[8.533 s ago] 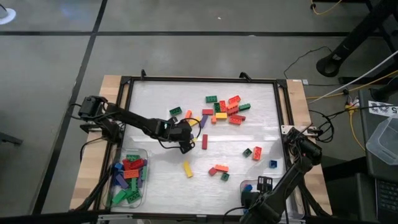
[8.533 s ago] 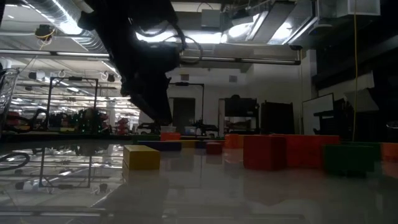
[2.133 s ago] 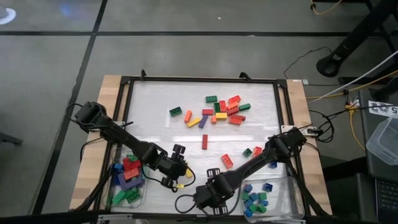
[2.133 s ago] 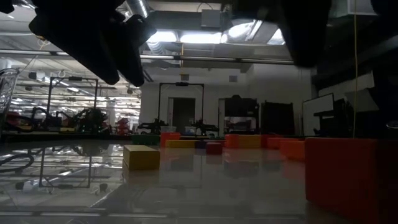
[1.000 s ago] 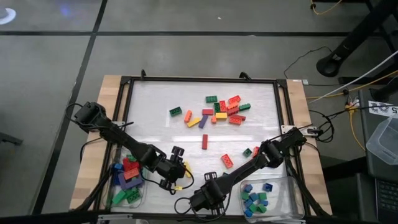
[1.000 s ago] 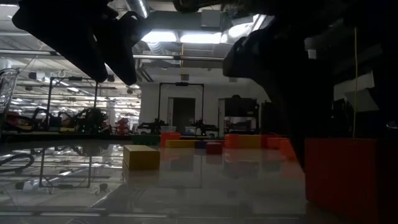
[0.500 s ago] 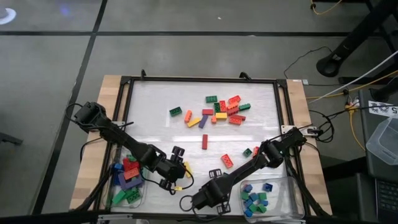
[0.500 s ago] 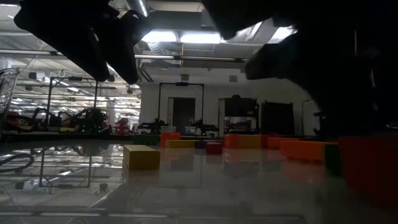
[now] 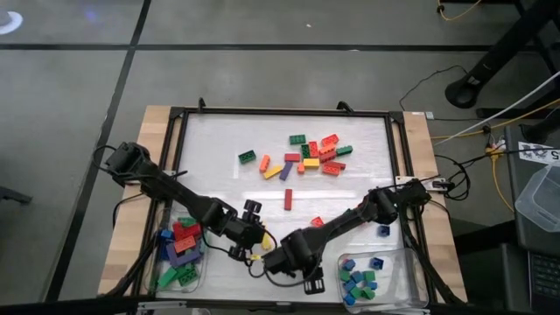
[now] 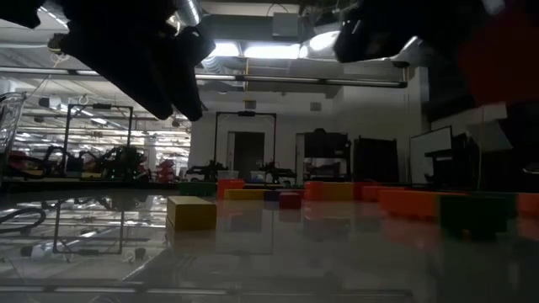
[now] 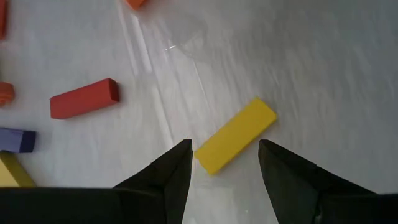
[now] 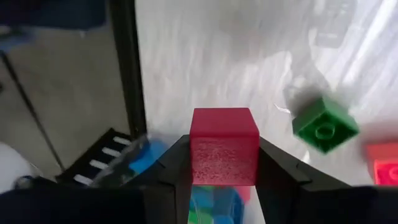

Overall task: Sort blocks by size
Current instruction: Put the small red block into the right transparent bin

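Overhead, left end effector agape above yellow block; right end effector clamping red block.

A small square red plastic block sits between dark black fingers. A long yellow plastic brick and a long red brick lie on the shiny white table. A small green studded block lies nearby.
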Available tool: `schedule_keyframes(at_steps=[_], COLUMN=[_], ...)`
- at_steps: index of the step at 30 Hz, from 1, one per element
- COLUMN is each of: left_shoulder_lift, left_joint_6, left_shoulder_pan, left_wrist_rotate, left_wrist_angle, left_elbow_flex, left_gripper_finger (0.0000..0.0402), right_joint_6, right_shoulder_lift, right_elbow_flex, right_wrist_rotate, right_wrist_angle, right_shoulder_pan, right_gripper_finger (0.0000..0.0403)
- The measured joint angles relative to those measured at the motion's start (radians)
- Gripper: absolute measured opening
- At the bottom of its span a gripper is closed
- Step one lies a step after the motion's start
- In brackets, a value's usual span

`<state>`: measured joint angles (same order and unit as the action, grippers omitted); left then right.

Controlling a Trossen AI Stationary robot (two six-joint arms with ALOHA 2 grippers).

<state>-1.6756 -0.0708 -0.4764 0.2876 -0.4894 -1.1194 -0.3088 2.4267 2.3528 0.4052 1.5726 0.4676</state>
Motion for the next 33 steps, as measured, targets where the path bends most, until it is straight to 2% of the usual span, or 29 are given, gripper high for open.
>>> schedule_keyframes(at_steps=[5,9,13,16,19,22,27,33], left_shoulder_lift=[0.000,0.000,0.000,0.000,0.000,0.000,0.000,0.000], left_joint_6=[0.013,0.021,0.021,0.017,0.003,-0.003,-0.003,0.023], left_shoulder_pan=[0.021,0.035,0.045,0.048,0.048,0.048,0.055,0.080], left_wrist_rotate=[0.000,0.000,0.000,0.000,0.000,0.000,0.000,0.000], left_wrist_angle=[0.005,0.009,0.009,0.008,0.007,0.008,0.023,0.091], left_elbow_flex=[0.000,0.000,0.000,0.000,0.000,0.000,0.000,0.000], left_gripper_finger=[0.0172,0.0172,0.0172,0.0172,0.0172,0.0172,0.0172,0.0172], right_joint_6=[-0.026,-0.067,-0.106,-0.109,-0.155,-0.282,-0.555,-0.719], right_shoulder_lift=[-0.048,-0.094,-0.157,-0.215,-0.289,-0.372,-0.428,-0.422], right_elbow_flex=[0.001,-0.002,-0.002,-0.023,-0.102,-0.229,-0.431,-0.590], right_wrist_rotate=[0.130,0.155,0.085,-0.034,-0.169,-0.257,-0.273,-0.257], right_wrist_angle=[-0.002,-0.001,-0.001,-0.004,-0.005,-0.002,-0.002,-0.057], right_shoulder_pan=[-0.019,-0.008,0.016,0.055,0.108,0.169,0.277,0.381], right_gripper_finger=[0.0135,0.0135,0.0136,0.0136,0.0136,0.0137,0.0137,0.0151])
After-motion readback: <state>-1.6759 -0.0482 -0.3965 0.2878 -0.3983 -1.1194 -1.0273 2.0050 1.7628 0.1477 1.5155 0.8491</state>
